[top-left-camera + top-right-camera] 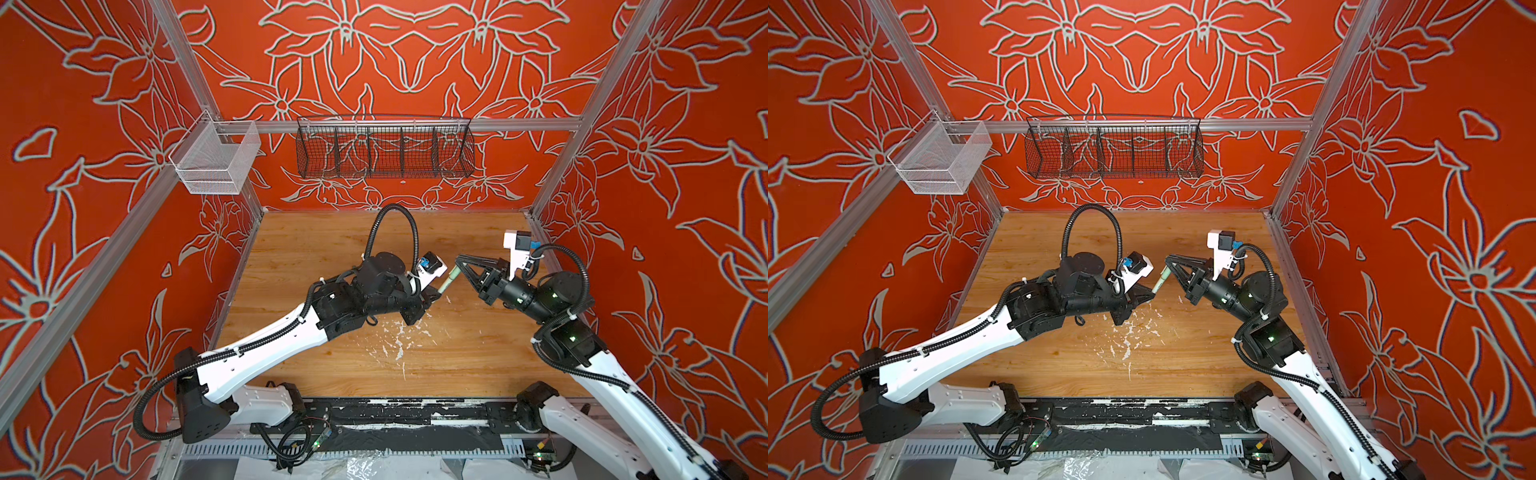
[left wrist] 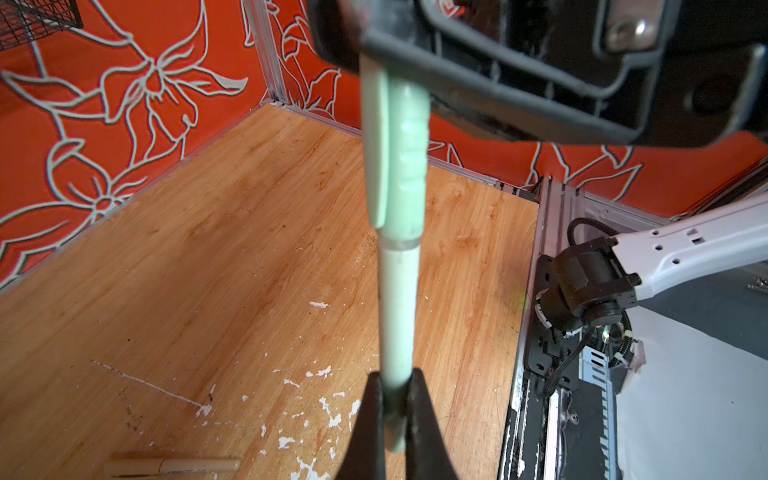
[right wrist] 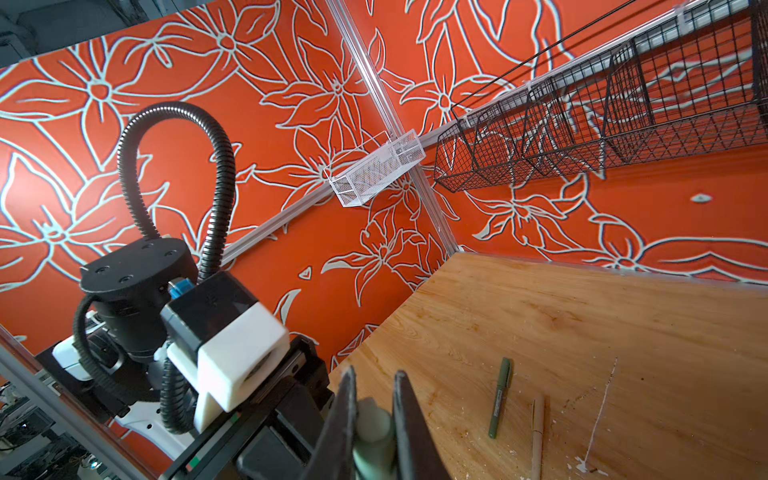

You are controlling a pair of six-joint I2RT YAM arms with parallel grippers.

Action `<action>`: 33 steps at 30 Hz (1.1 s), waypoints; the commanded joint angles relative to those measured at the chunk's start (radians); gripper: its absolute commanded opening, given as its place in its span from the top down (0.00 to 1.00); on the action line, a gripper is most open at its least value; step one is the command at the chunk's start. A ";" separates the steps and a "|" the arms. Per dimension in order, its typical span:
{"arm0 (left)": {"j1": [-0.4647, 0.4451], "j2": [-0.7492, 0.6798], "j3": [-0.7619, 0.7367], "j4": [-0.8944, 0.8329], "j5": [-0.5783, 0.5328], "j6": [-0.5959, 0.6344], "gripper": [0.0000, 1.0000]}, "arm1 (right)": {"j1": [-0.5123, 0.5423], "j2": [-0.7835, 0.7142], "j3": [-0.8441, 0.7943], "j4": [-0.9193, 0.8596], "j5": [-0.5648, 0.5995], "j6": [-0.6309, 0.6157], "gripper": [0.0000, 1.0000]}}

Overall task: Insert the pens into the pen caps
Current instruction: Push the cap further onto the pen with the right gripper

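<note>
L gripper clamps pale pen; R gripper clamps cap. Pen axis runs gripper to gripper. Cap prob. nearly seated, view blurry.

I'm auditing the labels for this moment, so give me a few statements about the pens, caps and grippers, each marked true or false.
1. The left gripper is shut on the pale green pen. True.
2. The right gripper is open and holds nothing. False: it is shut on the pale green cap.
3. A dark green pen lies on the table. True.
4. The tan pen sits in the black wire basket. False: it lies on the table beside the dark green pen.
</note>
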 commanded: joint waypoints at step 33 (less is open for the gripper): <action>0.019 -0.028 0.007 0.390 0.115 -0.021 1.00 | 0.112 -0.024 -0.010 -0.212 0.044 -0.043 0.90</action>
